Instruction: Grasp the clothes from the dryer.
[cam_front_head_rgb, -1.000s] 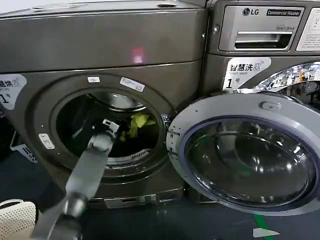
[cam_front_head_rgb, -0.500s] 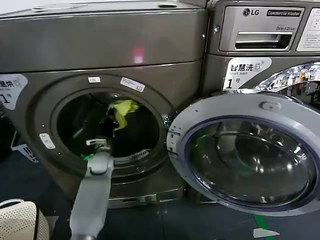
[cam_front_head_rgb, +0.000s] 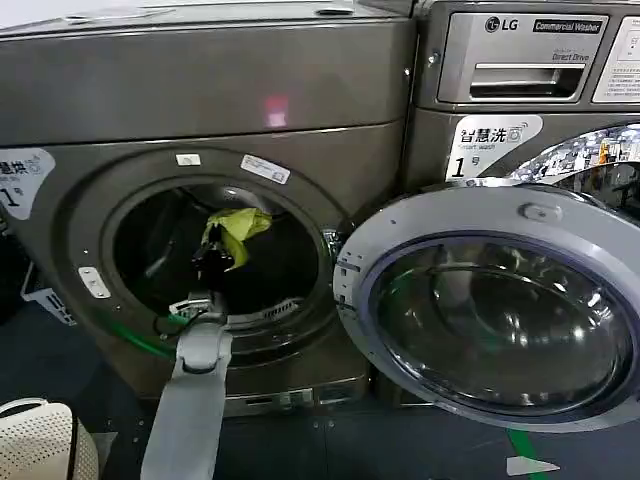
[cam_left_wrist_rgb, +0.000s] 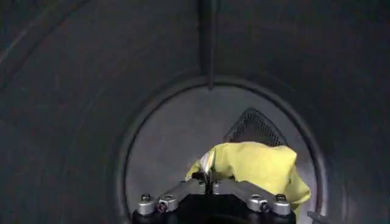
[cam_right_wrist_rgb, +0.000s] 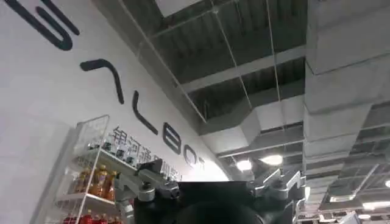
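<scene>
The left hand (cam_front_head_rgb: 212, 262) reaches through the porthole of the dryer (cam_front_head_rgb: 200, 120), its fingers (cam_left_wrist_rgb: 183, 190) clenched on the clothes (cam_front_head_rgb: 238, 224), a small crumpled yellow-green piece held above the drum floor. Its print is hard to make out. The open door (cam_front_head_rgb: 490, 300) stands right of the hand. The right hand (cam_right_wrist_rgb: 213, 198) points at the ceiling; its fingers are open.

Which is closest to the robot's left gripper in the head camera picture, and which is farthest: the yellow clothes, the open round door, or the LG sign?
1. The clothes: pinched in the left gripper, inside the dryer porthole.
2. The open door: swung out on the robot's right of the porthole.
3. The LG sign: up on the neighbouring machine, top right.
</scene>
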